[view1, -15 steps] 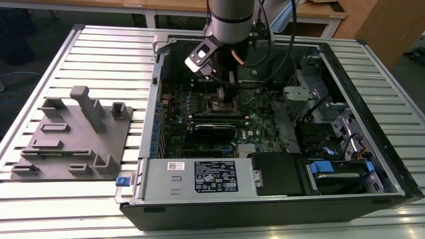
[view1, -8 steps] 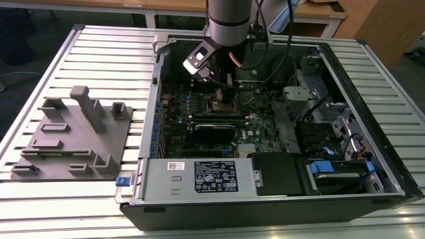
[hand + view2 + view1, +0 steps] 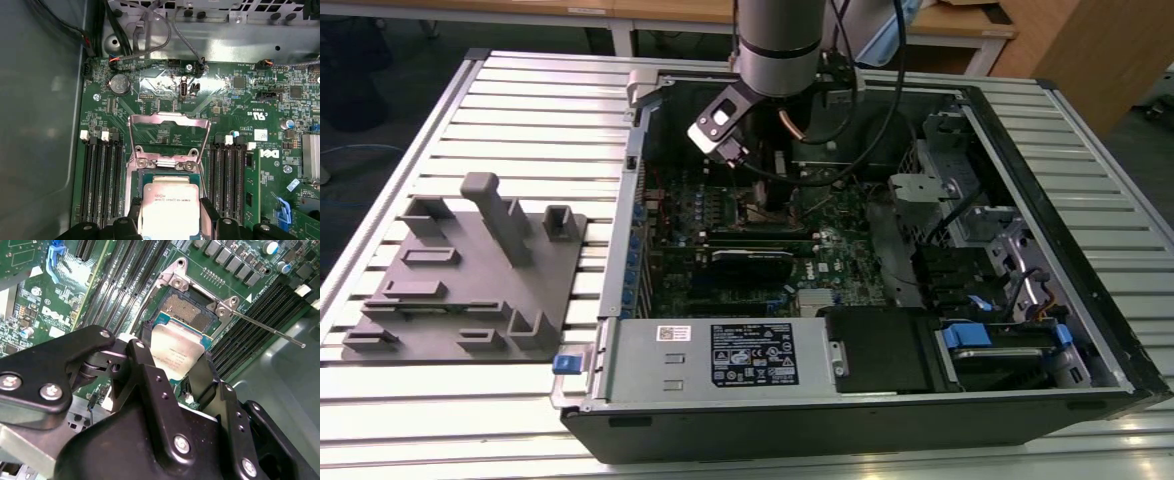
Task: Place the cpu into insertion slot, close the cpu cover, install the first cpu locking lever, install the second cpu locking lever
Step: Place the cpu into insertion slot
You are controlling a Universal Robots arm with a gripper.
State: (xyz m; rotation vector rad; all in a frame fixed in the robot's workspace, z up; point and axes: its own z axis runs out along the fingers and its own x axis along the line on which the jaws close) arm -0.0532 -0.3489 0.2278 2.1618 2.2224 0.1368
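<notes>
My gripper [image 3: 170,216] is shut on the cpu [image 3: 169,205], a square chip with a silver-grey top, one black finger [image 3: 134,216] on each side. In the second wrist view the cpu [image 3: 176,351] hangs just over the near part of the insertion slot [image 3: 186,309], whose dark pin field shows beyond it. The cpu cover [image 3: 169,119], a thin silver frame, stands swung open past the slot [image 3: 167,172]. A thin locking lever [image 3: 270,330] sticks out sideways, unlatched. In the exterior view the gripper [image 3: 767,185] reaches down into the open computer case [image 3: 627,250].
Black memory slots [image 3: 102,180] flank the socket on both sides. Cables [image 3: 150,30] hang along the case wall beyond the board. A drive cage [image 3: 987,240] fills the exterior view's right of the case. A grey fixture [image 3: 467,270] lies on the slatted table at the left.
</notes>
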